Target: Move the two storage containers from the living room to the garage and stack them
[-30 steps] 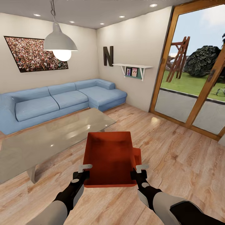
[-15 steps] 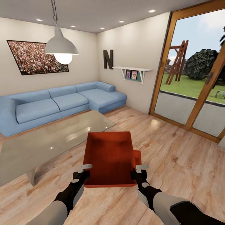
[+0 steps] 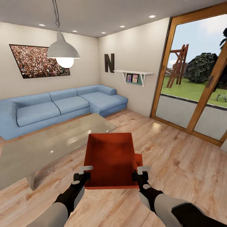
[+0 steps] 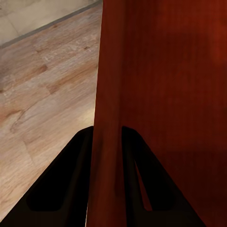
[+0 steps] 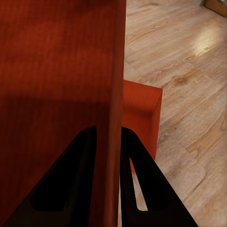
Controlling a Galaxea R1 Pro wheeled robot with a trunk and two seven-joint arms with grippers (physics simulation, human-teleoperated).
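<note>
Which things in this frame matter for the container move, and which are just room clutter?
Job:
- red-orange ribbed open-top bin, wall pinched by left gripper and right gripper
- second red-orange bin, partly hidden behind it

Clutter:
- blue sectional sofa
- glass-topped coffee table
- white pendant lamp
- wood-framed glass doors

A blue sofa point(image 3: 63, 105) is set in the corner of the cream walls point(image 3: 132, 41). In front of the sofa a glass-topped table point(image 3: 47, 145) is placed on the wood-plank floor point(image 3: 183, 164). Above the sofa a picture point(image 3: 39, 61), a letter N point(image 3: 109, 63) and a white shelf point(image 3: 134, 73) are mounted. Over the table a lit lamp point(image 3: 63, 52) is hung. Right of the sofa, wood-framed glass doors point(image 3: 195, 78) are seen.
</note>
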